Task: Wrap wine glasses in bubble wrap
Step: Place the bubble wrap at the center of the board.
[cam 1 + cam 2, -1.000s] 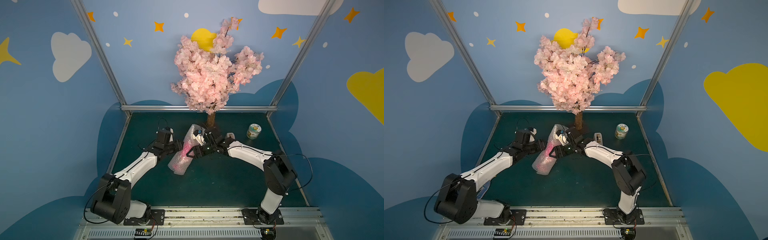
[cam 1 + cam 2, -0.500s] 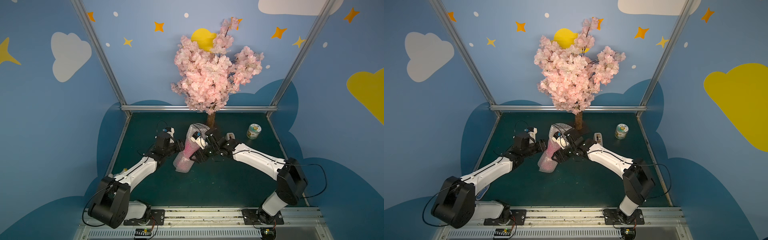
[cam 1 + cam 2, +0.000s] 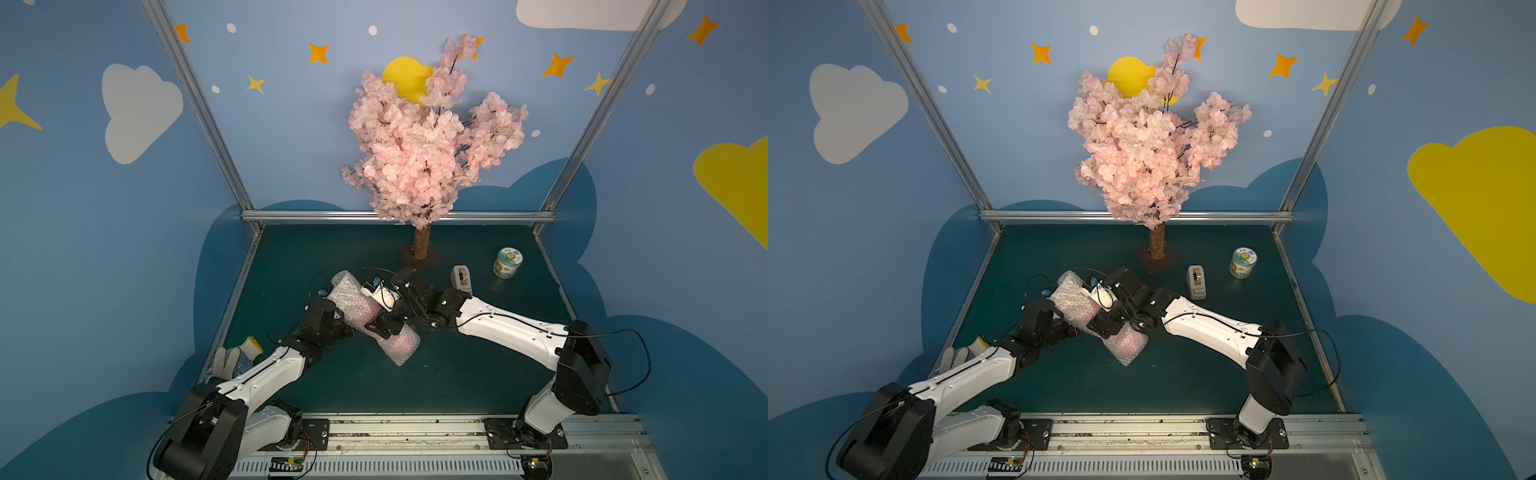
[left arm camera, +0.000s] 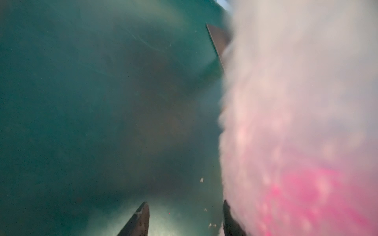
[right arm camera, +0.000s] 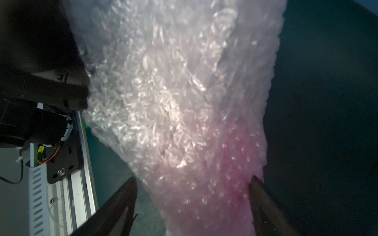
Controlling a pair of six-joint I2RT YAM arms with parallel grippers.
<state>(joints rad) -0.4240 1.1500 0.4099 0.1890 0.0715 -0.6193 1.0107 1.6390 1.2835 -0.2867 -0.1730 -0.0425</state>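
Above the green table (image 3: 478, 374), between 2 arms, the bubble wrap (image 3: 357, 305) is held up, rolled around the pink wine glass (image 5: 241, 147). Spread wide, the right gripper (image 5: 192, 206) straddles the roll; the left gripper (image 4: 185, 218), jaws parted with nothing between them, touches the roll's side.

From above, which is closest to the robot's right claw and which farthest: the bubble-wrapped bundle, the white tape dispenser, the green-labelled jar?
Measured from the right gripper in a top view:
1. The bubble wrap bundle, between its fingers, pink goblet showing through.
2. The tape dispenser, farther back toward the tree.
3. The jar, farthest, near the back right corner.
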